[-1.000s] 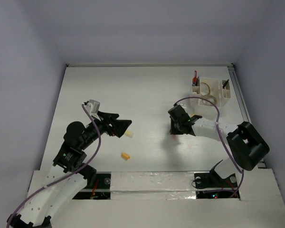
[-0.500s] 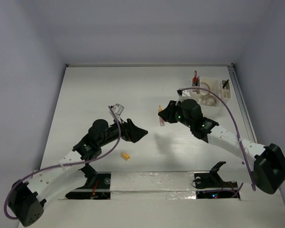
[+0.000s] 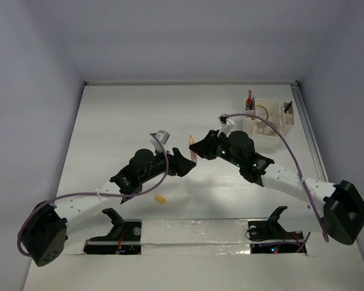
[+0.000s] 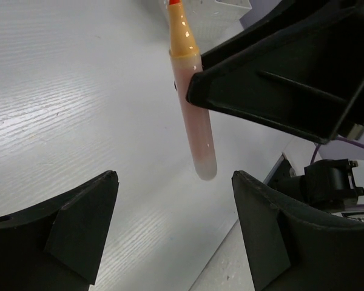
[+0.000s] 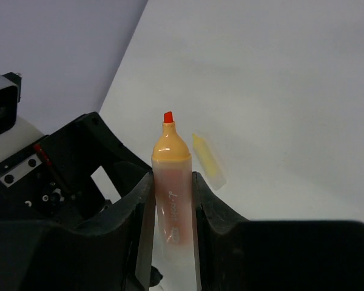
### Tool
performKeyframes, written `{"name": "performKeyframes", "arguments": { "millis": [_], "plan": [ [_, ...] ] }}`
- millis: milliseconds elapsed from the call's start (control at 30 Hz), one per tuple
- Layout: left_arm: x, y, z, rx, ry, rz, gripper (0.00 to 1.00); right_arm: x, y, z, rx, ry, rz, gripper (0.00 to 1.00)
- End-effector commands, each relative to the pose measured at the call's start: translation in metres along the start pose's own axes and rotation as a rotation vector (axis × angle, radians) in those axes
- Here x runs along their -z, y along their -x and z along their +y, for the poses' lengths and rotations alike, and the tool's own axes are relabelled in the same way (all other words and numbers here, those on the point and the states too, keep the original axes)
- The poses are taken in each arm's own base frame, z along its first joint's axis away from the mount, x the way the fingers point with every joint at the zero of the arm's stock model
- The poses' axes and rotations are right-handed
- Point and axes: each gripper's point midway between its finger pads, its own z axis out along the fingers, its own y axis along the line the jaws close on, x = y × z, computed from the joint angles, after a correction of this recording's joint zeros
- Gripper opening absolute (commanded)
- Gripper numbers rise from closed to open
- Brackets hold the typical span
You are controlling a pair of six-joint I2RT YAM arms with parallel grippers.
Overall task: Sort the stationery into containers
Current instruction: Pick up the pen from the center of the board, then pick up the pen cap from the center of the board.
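With my right gripper [image 5: 171, 182] clamped on the highlighter [image 5: 171, 151], I should centre its free end between the spread jaws of my left gripper [image 4: 175, 177] before closing.

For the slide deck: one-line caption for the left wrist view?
Right claw grips an orange highlighter, its free end at the mouth of the open left claw.

Yellow block [image 3: 161, 199] and organiser [image 3: 288, 124] on table [image 3: 121, 115]

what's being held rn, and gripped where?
Right gripper holds the orange highlighter by its upper barrel, with the lower end free. Left gripper is open near the highlighter's lower end and holds nothing.
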Motion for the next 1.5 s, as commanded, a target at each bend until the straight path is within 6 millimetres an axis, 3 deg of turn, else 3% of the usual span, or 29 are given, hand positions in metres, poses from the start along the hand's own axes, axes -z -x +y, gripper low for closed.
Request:
{"name": "performKeyframes", "arguments": {
  "millis": [0,333,433,467,567,800,833,1000,1133,1267,1300,1333,1367,1467],
  "plan": [
    [-0.009,0.038,-0.024,-0.040,-0.057,-0.127,0.72,0.001,0.002,0.026,-0.016,0.105,-0.033,0.13],
    [-0.019,0.050,-0.028,-0.077,-0.007,-0.197,0.45,0.003,-0.014,0.034,-0.068,0.143,0.000,0.15],
    [-0.021,0.053,-0.024,-0.079,0.028,-0.228,0.26,0.004,-0.017,0.034,-0.090,0.153,0.005,0.15],
    [-0.022,0.050,-0.026,-0.083,0.028,-0.224,0.14,0.004,-0.017,0.035,-0.093,0.156,0.006,0.15],
    [-0.022,0.046,-0.024,-0.089,0.043,-0.210,0.00,0.006,-0.015,0.036,-0.098,0.158,-0.004,0.16],
    [-0.001,0.043,-0.020,-0.140,0.061,-0.197,0.00,0.023,0.003,0.034,-0.030,0.099,-0.051,0.24],
    [0.003,0.040,-0.015,-0.159,0.080,-0.181,0.00,0.025,0.008,0.037,-0.003,0.103,-0.059,0.29],
    [0.032,0.065,-0.028,-0.200,0.087,-0.240,0.00,0.037,0.012,0.047,0.073,0.114,-0.019,0.43],
    [0.052,0.081,-0.039,-0.221,0.094,-0.231,0.00,0.051,0.016,0.052,0.164,0.132,-0.011,0.44],
    [0.075,0.109,-0.049,-0.237,0.130,-0.275,0.00,0.057,0.002,0.043,0.179,0.142,0.013,0.43],
    [0.082,0.123,-0.054,-0.233,0.139,-0.317,0.00,0.055,-0.013,0.040,0.174,0.171,0.050,0.43],
    [0.087,0.124,-0.050,-0.234,0.163,-0.311,0.00,0.053,-0.023,0.038,0.172,0.183,0.083,0.43],
    [0.092,0.129,-0.055,-0.237,0.149,-0.325,0.00,0.044,-0.045,0.034,0.166,0.186,0.159,0.43],
    [0.101,0.144,-0.061,-0.260,0.136,-0.348,0.00,0.029,-0.079,0.041,0.223,0.223,0.269,0.45]
  ]
}}
